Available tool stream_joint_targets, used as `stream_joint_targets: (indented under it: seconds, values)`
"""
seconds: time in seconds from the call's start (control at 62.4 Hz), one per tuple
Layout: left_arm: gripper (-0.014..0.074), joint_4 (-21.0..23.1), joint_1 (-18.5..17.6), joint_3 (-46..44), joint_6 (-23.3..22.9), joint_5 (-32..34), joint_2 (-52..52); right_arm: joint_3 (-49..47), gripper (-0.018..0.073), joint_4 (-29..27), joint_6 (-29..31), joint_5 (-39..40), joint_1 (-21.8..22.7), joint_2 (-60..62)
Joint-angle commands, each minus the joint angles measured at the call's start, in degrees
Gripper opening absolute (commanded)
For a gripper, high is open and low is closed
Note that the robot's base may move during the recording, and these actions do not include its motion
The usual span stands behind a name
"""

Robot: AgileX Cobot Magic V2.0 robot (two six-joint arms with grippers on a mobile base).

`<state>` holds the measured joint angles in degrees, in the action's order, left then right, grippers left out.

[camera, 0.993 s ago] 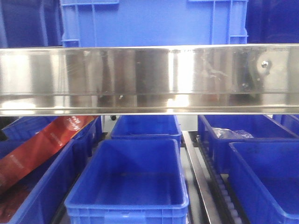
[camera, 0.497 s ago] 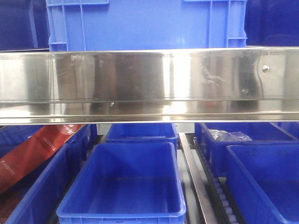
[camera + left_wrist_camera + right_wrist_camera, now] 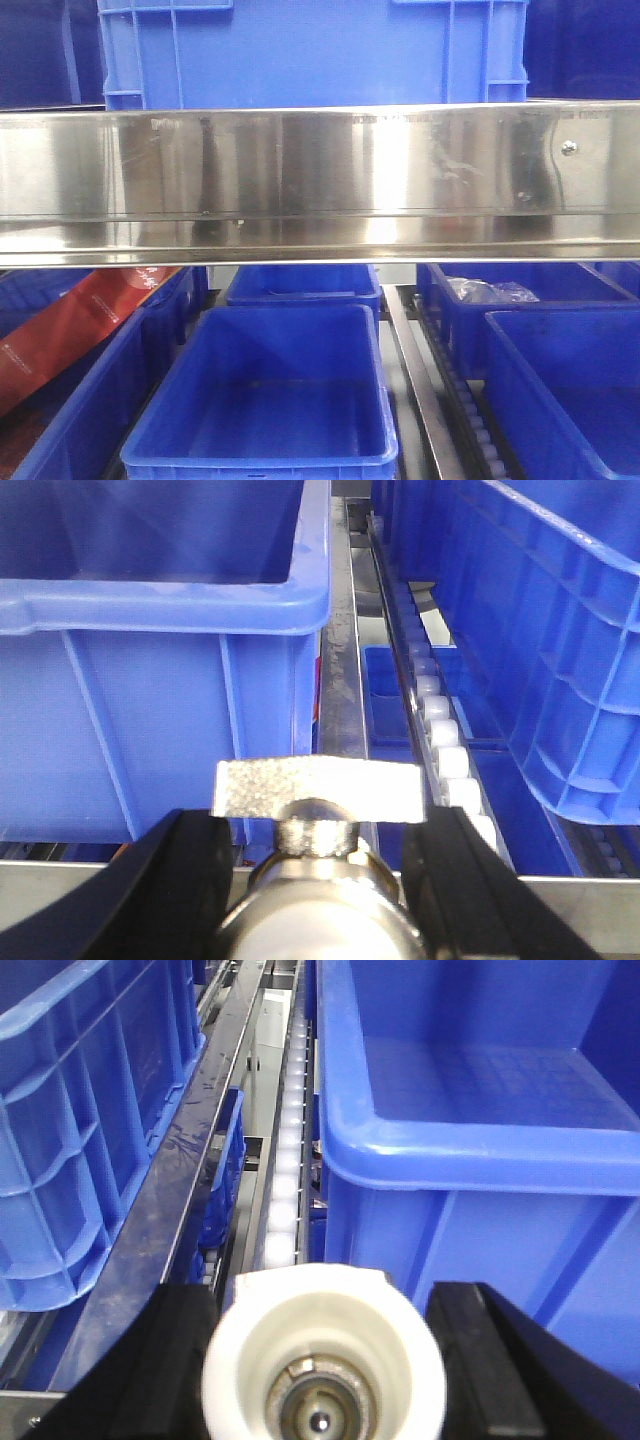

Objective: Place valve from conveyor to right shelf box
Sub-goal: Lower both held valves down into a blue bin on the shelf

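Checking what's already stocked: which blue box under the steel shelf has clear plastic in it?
The rear right box: clear plastic lies at its left end. The front centre box looks empty, and the left box holds a red pack.

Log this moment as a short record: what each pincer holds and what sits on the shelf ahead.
left pincer: shut on metal valve, T-handle on top, facing a blue bin wall
right pincer: shut on white-rimmed part, roller track ahead
shelf front: steel beam across the front view
centre bin: nothing visible inside
left side: red package
right rear: clear bag
conveyor: between centre and right bins
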<state>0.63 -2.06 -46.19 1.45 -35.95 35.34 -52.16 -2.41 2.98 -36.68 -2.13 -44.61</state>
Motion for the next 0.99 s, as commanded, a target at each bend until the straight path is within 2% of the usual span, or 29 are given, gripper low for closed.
stream_joint_targets:
  seconds: [0.0, 0.368, 0.449, 0.497, 0.577, 0.673, 0.833, 0.977]
  values:
    - [-0.0111, 0.3, 0.1, -0.3, 0.1, 2.4, -0.3, -0.7, -0.0164, 0.2, 0.1, 4.2, 0.2, 0.8]
    - [-0.0111, 0.3, 0.1, -0.3, 0.1, 2.7, -0.1, -0.7, -0.0164, 0.0, 0.1, 4.2, 0.2, 0.8]
    - [-0.0111, 1.1, 0.1, -0.5, -0.1, 2.7, 0.0, -0.9, -0.0164, -2.7, 0.1, 4.5, 0.2, 0.8]
    - [-0.0111, 4.1, 0.1, -1.1, -0.1, 2.7, 0.0, -1.3, -0.0164, -6.4, 0.1, 4.3, 0.1, 0.7]
    - [-0.0111, 10.9, 0.0, -2.8, 1.0, 2.7, 0.0, -2.7, -0.0164, -8.7, 0.1, 3.6, -2.1, 0.3]
    - [-0.0111, 16.1, -0.5, -4.9, 6.5, 1.7, 1.6, -4.3, -0.0164, -8.7, 0.1, 5.3, -5.7, -1.0]
    - [-0.0111, 17.0, -2.1, -9.3, 8.4, 0.7, 7.5, -9.0, -0.0164, -8.7, 0.1, 9.2, -11.1, -6.0]
    - [-0.0111, 17.0, -6.7, -16.9, 9.1, 0.9, 14.9, -15.5, -0.0164, -8.7, 0.1, 11.1, -15.0, -12.4]
